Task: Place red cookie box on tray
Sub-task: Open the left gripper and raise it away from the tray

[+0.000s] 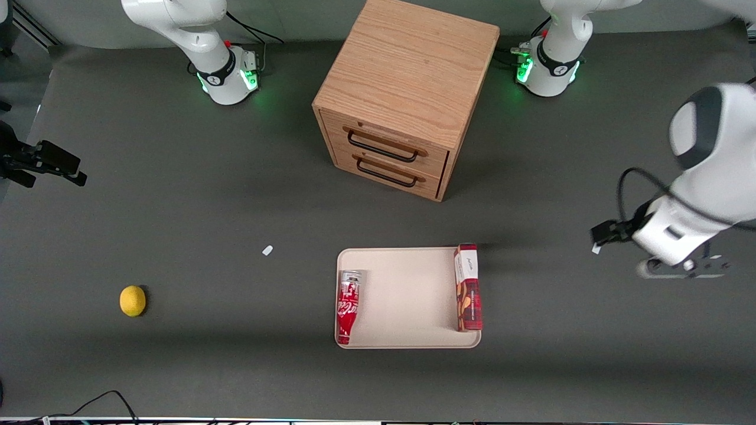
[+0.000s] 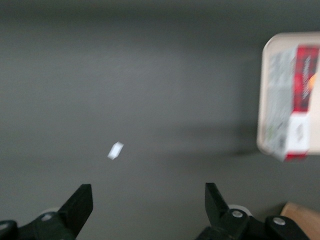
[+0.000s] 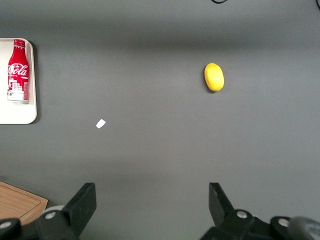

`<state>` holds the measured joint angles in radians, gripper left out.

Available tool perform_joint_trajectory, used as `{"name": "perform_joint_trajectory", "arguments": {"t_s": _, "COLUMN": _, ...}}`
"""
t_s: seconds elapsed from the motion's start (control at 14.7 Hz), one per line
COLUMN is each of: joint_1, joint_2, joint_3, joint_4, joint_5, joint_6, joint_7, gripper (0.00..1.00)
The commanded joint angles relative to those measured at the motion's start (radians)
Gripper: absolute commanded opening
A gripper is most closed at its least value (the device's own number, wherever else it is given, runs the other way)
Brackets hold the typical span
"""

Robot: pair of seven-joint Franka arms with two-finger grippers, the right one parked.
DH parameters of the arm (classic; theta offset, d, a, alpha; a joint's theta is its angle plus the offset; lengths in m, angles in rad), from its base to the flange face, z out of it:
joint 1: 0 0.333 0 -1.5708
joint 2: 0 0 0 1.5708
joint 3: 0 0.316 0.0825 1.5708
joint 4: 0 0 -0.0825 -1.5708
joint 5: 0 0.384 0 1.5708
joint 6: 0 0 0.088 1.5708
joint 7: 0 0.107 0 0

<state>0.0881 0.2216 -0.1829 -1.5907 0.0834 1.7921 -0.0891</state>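
Observation:
The red cookie box (image 1: pixel 468 287) lies flat on the pale tray (image 1: pixel 407 295), along the tray's edge toward the working arm's end, with its white end panel pointing at the drawer cabinet. It also shows in the left wrist view (image 2: pixel 299 95), lying on the tray (image 2: pixel 280 42). My left gripper (image 1: pixel 685 270) hangs over bare table well away from the tray, toward the working arm's end. In the left wrist view the gripper (image 2: pixel 148 200) is open and holds nothing.
A red cola bottle (image 1: pixel 348 306) lies on the tray's edge toward the parked arm's end. A wooden two-drawer cabinet (image 1: pixel 404 88) stands farther from the camera than the tray. A lemon (image 1: pixel 132 300) and white scraps (image 1: pixel 267 250) (image 2: pixel 115 150) lie on the table.

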Motion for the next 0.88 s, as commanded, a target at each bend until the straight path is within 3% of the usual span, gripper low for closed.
{"name": "perform_joint_trajectory", "arguments": {"t_s": 0.0, "joint_1": 0.038, "joint_2": -0.158, "joint_3": 0.014, "joint_4": -0.144, "joint_5": -0.016, "joint_6": -0.011, "joint_7": 0.103, "gripper": 1.00}}
{"name": "perform_joint_trajectory", "arguments": {"t_s": 0.41, "joint_1": 0.056, "joint_2": -0.309, "joint_3": 0.016, "joint_4": -0.173, "joint_5": -0.062, "joint_6": -0.083, "joint_7": 0.109, "gripper": 1.00}}
{"name": "perform_joint_trajectory", "arguments": {"t_s": 0.82, "joint_1": 0.058, "joint_2": -0.324, "joint_3": 0.016, "joint_4": -0.152, "joint_5": -0.120, "joint_6": -0.135, "joint_7": 0.140, "gripper": 1.00}}
